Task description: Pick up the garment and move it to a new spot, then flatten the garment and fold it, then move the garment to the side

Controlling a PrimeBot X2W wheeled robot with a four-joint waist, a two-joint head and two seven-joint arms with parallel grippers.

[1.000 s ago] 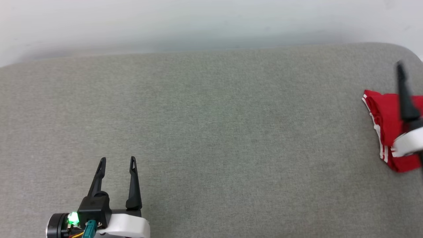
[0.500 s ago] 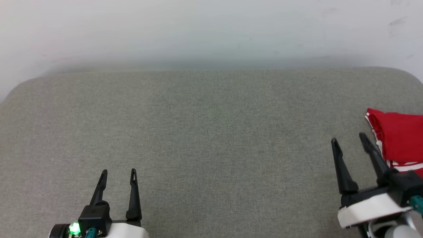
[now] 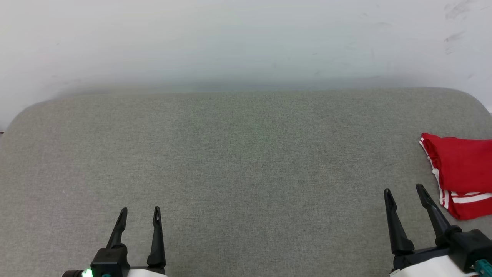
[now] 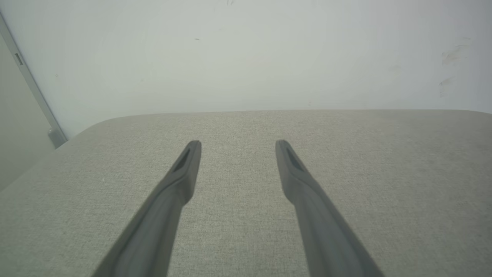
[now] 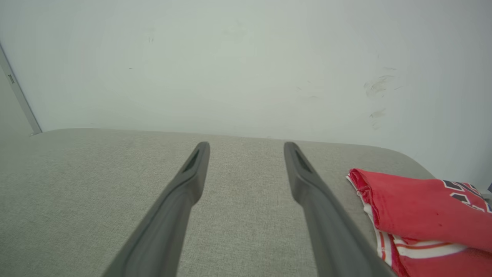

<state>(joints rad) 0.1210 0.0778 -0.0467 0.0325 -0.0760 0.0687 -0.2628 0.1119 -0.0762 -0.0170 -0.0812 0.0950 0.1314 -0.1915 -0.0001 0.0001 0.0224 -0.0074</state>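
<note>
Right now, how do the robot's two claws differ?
The left gripper hovers over bare grey cushion; the right gripper sits just beside the red garment. The left gripper's fingers point nearly straight up the head view; the right gripper's lean leftward. Both are open and hold nothing.

1. The place looks like a plain robot test room or lab rather than a lived-in home, though the frames do not settle it.
2. A wide grey-green padded surface of woven fabric with rounded corners (image 3: 246, 161) lies before a plain white painted wall (image 3: 246, 38).
3. The wall carries dark scuff marks (image 5: 378, 86), and a slim grey metal strip (image 4: 32, 86) runs up it at one side.
4. Robot hardware hangs over the surface: the left gripper (image 3: 140, 209) and the right gripper (image 3: 403, 188), each with two long dark fingers.
5. A folded red garment with white striped trim (image 3: 461, 169) lies at the surface's edge.
</note>
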